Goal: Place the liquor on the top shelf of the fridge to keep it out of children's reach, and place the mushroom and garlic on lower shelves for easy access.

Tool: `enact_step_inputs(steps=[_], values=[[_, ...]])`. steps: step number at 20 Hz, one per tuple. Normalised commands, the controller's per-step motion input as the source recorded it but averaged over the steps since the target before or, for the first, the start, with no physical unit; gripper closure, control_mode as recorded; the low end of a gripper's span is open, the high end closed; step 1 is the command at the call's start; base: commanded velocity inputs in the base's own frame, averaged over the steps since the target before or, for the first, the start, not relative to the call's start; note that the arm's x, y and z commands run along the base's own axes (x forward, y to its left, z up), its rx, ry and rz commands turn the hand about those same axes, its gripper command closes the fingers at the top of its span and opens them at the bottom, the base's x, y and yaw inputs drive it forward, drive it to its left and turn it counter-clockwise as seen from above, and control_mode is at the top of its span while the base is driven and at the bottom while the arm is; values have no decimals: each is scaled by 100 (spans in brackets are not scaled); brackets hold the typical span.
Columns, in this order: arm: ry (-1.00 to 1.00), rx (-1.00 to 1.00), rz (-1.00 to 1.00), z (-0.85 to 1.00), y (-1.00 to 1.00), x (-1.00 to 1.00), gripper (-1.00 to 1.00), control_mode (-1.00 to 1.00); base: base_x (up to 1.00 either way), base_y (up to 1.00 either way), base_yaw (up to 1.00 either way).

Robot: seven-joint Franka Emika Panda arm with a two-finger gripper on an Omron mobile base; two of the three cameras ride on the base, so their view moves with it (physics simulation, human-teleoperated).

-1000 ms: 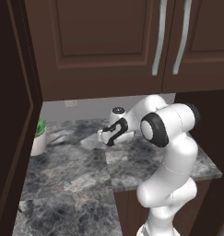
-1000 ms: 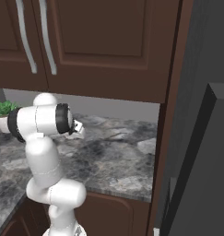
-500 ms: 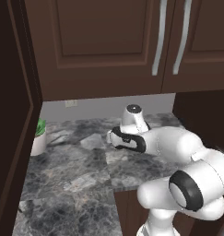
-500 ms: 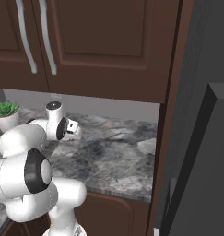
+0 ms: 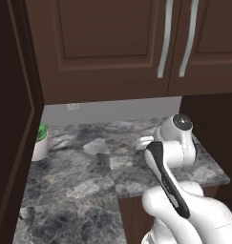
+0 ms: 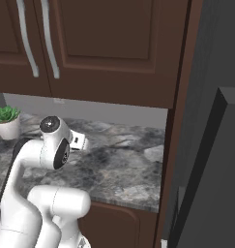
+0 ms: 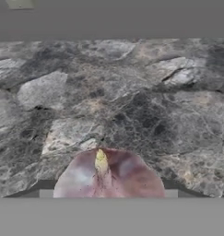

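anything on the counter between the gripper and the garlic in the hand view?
Nothing visible. The garlic sits right at the bottom of the hand view, close to the camera, with bare marbled counter around and beyond it. The garlic is held in the gripper.

Garlic held above counter; potted plant far left, probably.

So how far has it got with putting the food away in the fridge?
Nothing visibly stored yet: no shelf or bottle in sight. In hand: a pinkish-white garlic bulb with a pointed tip sits right at the tool, seemingly carried above the grey marble counter. Left: taking it to the tall dark-grey fridge, then whatever else remains.
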Motion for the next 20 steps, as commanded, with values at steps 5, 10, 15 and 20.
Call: enact_step_inputs(steps=[5,10,15,20], values=[[-20,3,0,100,-59,-100,100,-100,0,0,0],[-4,0,0,73,-29,-100,100,-100,0,0,0],[1,-3,0,44,0,-69,100,-100,0,0,0],[6,-5,0,14,1,-29,100,100,-36,0,-1]])
